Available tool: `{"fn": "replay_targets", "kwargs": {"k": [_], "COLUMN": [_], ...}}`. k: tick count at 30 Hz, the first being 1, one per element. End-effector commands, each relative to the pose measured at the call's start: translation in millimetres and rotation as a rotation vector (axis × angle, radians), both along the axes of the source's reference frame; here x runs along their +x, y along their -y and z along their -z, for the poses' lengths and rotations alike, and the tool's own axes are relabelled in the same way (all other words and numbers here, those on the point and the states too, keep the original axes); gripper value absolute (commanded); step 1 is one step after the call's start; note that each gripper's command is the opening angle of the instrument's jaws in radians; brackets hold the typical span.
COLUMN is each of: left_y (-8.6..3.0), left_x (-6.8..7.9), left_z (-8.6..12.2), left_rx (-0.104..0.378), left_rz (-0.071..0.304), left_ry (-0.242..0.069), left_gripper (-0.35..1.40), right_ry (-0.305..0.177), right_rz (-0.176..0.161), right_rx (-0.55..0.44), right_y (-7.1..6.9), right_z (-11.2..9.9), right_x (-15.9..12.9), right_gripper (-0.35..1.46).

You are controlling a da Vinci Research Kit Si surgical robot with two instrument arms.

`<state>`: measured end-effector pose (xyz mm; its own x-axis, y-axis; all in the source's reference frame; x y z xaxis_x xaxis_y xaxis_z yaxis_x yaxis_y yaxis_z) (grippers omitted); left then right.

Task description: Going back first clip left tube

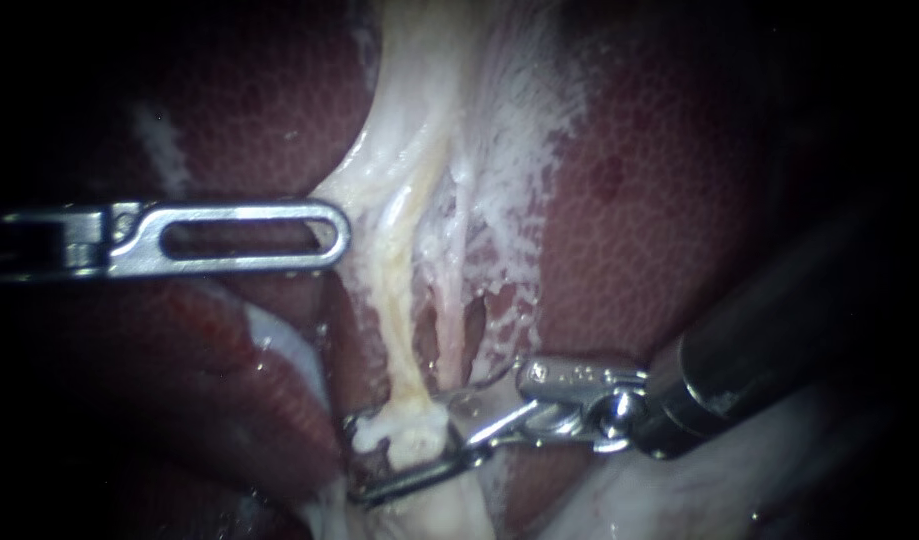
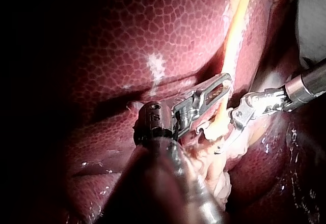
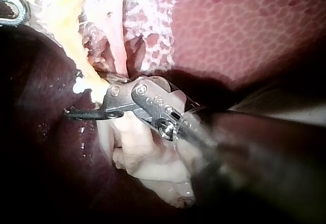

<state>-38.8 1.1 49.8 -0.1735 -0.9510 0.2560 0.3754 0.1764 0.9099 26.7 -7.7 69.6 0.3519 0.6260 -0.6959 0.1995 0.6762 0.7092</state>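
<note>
Endoscope: right instrument (image 1: 374, 458) holds its pincer wide astride the lower end of the left tube (image 1: 404, 310); a skewed withdrawal could snag or tear the tube; shaft enters low from the right. Left instrument (image 1: 334, 236) lies level, tip beside the tube; its pincer state cannot be told.
Left wrist: both tips meet at the tube.
Right wrist: pincer flanks pale tissue against the liver (image 3: 244, 30).

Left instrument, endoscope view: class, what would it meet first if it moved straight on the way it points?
The left instrument would probably meet the pale tube just beyond its tip first; depth is unclear.
</note>
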Motion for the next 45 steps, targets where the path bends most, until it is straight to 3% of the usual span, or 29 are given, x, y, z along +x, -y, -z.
{"fn": "replay_targets", "kwargs": {"k": [1,7,19,31,45], "left_y": [0.0,0.1,0.1,0.2,0.3], "left_x": [0.0,0.0,0.0,-0.1,0.0], "left_z": [0.0,0.1,0.0,-0.2,-0.6], "left_rx": [0.0,0.0,-0.001,-0.002,-0.003], "left_rz": [0.0,0.0,0.0,0.0,-0.001], "left_ry": [0.0,0.0,0.0,-0.001,-0.001], "left_gripper": [-0.35,-0.35,-0.35,-0.35,-0.35], "right_ry": [-0.007,-0.032,-0.03,-0.018,-0.014], "right_rz": [-0.007,-0.005,-0.035,-0.068,-0.111], "right_rx": [-0.023,-0.07,-0.108,-0.157,-0.25], "right_y": [-0.4,-2.1,-4.6,-6.0,-10.8], "right_z": [0.3,1.6,3.7,5.5,12.4], "right_x": [-0.3,-1.6,-5.7,-10.9,-17.9], "right_gripper": [0.6,0.6,0.6,0.6,0.6]}}
